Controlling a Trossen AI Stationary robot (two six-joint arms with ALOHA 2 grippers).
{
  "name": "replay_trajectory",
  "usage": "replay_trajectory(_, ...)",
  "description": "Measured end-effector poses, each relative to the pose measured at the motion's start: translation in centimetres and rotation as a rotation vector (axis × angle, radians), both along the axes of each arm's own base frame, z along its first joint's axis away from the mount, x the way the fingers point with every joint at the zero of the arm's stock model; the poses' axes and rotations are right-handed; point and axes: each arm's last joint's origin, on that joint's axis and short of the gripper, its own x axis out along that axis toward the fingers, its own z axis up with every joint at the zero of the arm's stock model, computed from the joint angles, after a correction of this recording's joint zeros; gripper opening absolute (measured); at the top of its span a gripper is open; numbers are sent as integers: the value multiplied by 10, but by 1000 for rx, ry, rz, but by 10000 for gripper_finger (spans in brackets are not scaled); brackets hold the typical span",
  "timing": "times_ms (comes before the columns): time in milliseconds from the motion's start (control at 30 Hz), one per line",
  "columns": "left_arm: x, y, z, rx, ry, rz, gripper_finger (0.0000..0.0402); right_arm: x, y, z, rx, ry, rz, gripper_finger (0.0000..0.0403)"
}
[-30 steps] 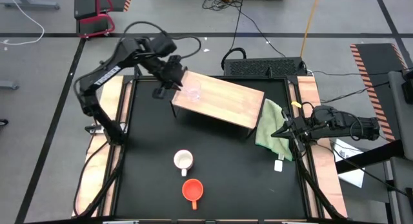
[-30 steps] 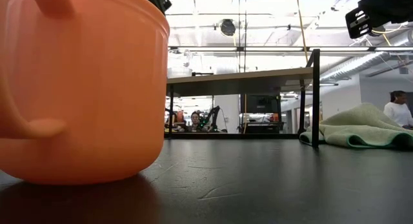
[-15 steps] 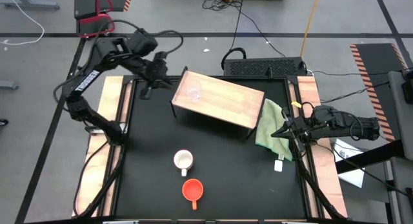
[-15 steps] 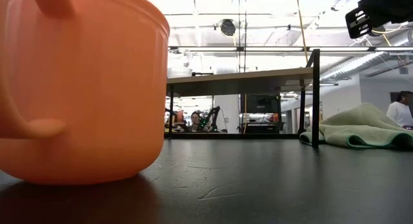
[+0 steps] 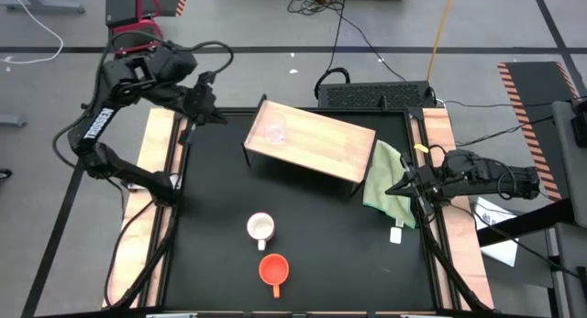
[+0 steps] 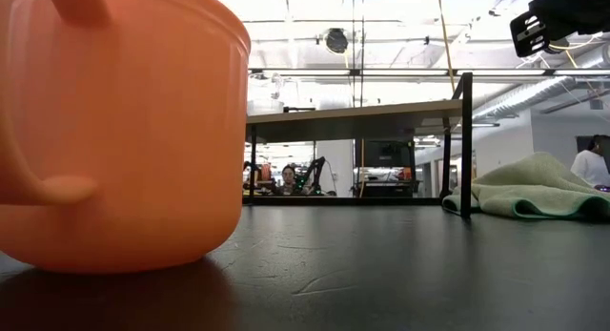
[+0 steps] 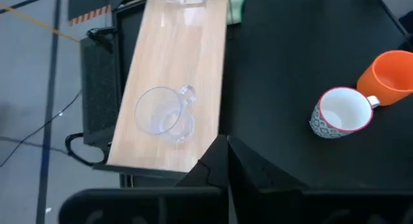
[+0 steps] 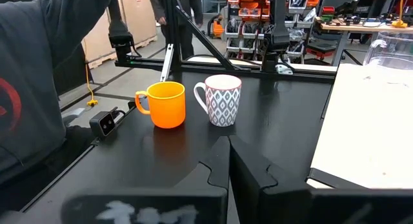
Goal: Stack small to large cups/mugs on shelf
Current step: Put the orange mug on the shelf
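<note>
**Operator:** Black table top (image 5: 303,226) carried the whole layout. What stood where, left to right?

**Technician:** At the far left corner the left gripper (image 5: 204,112) hung clear of the shelf (image 5: 321,144), fingers pressed together and holding nothing. The clear cup (image 5: 275,132) sat upright on the shelf's left end, handle out; the left wrist view showed the same cup (image 7: 164,114) on the board. The white patterned mug (image 5: 261,227) and the orange mug (image 5: 273,268) stood on the table in front of the shelf, just beside each other and well apart from it. A green cloth (image 5: 383,176) lay against the shelf's right end. The right gripper (image 5: 401,187) waited over that cloth at the right edge, fingers also together and empty.

**Operator:** Which step was in hand?

**Technician:** By my reading, the smallest cup was placed and two mugs remained. The orange mug looked next in size order.

**Operator:** Requirement for the next move?

**Technician:** Open one gripper, descend on the orange mug's rim or handle without nudging the white mug beside it, then carry it to the shelf next to the clear cup.
</note>
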Motion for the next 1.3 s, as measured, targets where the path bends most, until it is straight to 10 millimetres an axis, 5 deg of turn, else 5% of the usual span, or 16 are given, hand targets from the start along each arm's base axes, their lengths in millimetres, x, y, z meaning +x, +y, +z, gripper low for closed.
replay_trajectory(267,-18,-8,-6,57,-26,78,1,0,0,0,0,0,-1,0)
replay_trajectory(533,-40,-19,-40,76,-11,166,1,0,0,0,0,0,-1,0)
replay_trajectory(933,-70,-38,-66,14,-303,306,0,0,0,0,0,0,0,0)
replay_trajectory(1300,-90,-50,-111,-71,-500,388,0,0,0,0,0,0,0,0)
